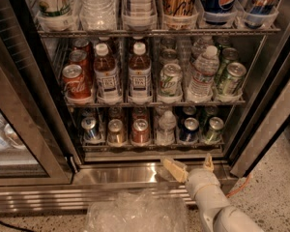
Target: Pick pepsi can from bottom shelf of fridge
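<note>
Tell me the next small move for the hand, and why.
Probably lift the hand and ease it forward: it sits open below the bottom shelf, outside the fridge, while the pepsi can stands almost straight ahead, between a clear bottle and a green can.
</note>
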You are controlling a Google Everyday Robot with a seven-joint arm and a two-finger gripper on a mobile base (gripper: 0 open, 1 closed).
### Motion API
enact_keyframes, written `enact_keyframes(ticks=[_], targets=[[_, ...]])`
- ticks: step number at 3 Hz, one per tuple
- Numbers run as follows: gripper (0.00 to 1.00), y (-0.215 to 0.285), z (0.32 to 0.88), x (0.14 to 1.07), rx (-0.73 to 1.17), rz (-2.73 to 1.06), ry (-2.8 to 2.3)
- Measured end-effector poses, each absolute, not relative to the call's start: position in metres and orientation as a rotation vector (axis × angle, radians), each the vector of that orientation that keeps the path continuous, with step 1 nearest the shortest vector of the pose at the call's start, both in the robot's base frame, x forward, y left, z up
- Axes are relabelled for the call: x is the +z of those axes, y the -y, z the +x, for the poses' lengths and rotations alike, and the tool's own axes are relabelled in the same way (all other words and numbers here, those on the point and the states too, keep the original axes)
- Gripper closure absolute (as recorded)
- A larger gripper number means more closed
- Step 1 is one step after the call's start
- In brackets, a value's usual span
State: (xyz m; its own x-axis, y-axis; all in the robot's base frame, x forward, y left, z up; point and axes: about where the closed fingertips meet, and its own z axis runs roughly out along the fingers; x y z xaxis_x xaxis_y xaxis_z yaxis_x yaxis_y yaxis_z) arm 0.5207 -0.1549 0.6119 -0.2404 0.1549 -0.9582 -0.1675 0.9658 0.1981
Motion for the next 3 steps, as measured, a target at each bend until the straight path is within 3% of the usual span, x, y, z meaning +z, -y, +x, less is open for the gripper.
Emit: enact_keyframes(ticks=[1, 3], targets=[[0.0, 0.155, 0.521, 0.612, 0.301, -0.009, -1.788], [0.3, 0.16, 0.545, 0.594, 0.232, 0.024, -1.748]])
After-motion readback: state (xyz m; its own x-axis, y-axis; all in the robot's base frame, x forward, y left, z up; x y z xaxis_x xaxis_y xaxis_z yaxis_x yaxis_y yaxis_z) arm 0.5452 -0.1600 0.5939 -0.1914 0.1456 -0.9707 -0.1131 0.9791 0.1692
